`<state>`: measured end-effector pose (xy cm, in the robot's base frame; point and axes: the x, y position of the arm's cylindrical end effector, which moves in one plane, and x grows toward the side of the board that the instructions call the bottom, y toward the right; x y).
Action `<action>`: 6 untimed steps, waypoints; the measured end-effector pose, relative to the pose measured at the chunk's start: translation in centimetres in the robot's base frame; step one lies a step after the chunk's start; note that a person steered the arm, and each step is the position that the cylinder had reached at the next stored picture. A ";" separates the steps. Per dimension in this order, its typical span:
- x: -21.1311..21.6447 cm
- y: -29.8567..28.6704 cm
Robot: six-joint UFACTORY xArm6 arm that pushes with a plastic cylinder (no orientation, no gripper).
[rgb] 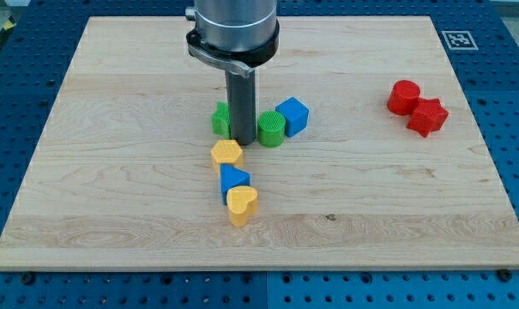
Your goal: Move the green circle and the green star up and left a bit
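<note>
A wooden board (113,215) is lying on a blue perforated table, seen from the near edge. A dark rod is hanging from the arm near the board's middle, and my tip (241,142) is resting on the surface with nothing held; it has no jaws, it only pushes.

The tip is sitting between the two green blocks: the green star (220,118) is just to its left, partly hidden behind the rod, and the green circle (271,129) is just to its right. A blue cube (292,115) is touching the circle's far right side.

Just near of the tip, a yellow block (227,154), a blue triangle (234,179) and a yellow heart (241,204) are forming a line. Two red blocks (417,107) are sitting close together at far right.

Standing in the gap probably suits nudging each green piece separately.
</note>
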<state>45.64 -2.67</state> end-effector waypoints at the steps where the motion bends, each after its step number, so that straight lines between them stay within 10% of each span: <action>1: 2.1 0.1; 4: 1.7 8.4; 6: -1.3 0.7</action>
